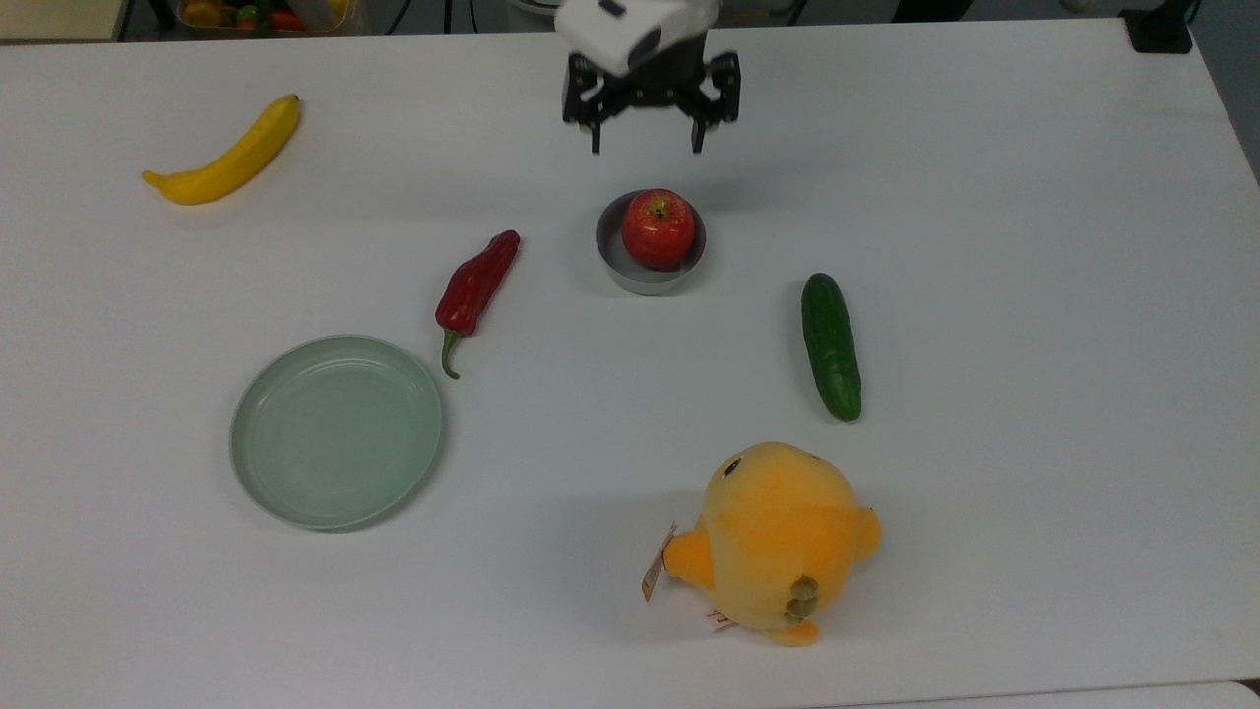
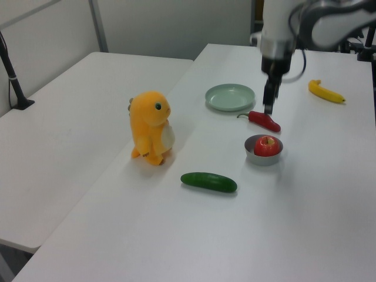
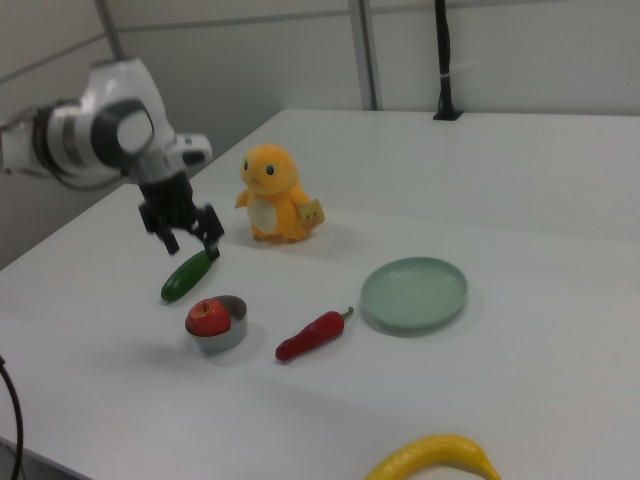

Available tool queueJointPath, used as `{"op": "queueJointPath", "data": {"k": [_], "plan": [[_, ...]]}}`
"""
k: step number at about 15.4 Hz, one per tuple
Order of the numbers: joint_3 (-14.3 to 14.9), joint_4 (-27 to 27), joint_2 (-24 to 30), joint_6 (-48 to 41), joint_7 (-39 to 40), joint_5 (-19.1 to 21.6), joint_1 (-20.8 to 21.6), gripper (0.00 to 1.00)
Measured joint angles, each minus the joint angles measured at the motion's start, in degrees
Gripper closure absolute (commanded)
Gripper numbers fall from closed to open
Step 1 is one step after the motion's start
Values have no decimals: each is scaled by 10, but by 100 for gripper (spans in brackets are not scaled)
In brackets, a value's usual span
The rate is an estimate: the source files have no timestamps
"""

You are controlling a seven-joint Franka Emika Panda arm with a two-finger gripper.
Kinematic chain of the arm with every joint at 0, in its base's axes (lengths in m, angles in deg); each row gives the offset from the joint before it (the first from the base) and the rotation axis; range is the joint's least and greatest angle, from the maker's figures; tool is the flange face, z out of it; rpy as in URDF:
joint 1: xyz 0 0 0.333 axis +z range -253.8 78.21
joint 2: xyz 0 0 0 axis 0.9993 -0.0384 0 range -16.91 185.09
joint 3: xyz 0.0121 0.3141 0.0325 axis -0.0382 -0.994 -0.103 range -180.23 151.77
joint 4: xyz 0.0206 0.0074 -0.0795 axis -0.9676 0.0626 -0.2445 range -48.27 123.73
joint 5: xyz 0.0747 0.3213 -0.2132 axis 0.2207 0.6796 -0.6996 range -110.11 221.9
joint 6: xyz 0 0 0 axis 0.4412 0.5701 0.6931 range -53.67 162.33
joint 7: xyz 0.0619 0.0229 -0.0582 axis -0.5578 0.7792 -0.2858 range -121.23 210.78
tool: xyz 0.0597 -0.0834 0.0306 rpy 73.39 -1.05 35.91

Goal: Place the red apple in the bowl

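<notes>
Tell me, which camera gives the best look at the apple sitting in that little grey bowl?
The top view: it looks straight down on the red apple, showing its stem dimple and the bowl rim around it. The left view and right view see it from the side, its lower part hidden by the bowl's wall.

The table (image 1: 984, 197) is seen from high overhead in the top view, nearly straight down, with the arm's base at the top edge. In the left view it is seen obliquely from a lower point beyond the toy (image 2: 151, 127) end, looking along its length towards the banana (image 2: 326, 91). In the right view it is seen from the opposite end, near the banana (image 3: 435, 458), facing the toy (image 3: 273, 194). The bowl (image 1: 630, 277), plate (image 1: 335, 431), chili (image 1: 475, 286) and cucumber (image 1: 831, 346) are shared by all three.
</notes>
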Motion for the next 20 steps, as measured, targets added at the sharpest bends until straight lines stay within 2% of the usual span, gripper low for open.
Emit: {"op": "queueJointPath", "data": {"k": [4, 9, 12, 14, 16, 20], "plan": [[31, -100, 27, -113, -2, 0, -18, 0], [59, -171, 33, -190, -2, 9, -20, 0], [73, -186, 33, -198, 14, 55, -21, 0], [77, -186, 33, -198, 65, 83, -21, 0], [77, -186, 31, -193, 103, 93, -21, 0], [77, -175, 24, -161, 123, 96, -21, 0]]}}
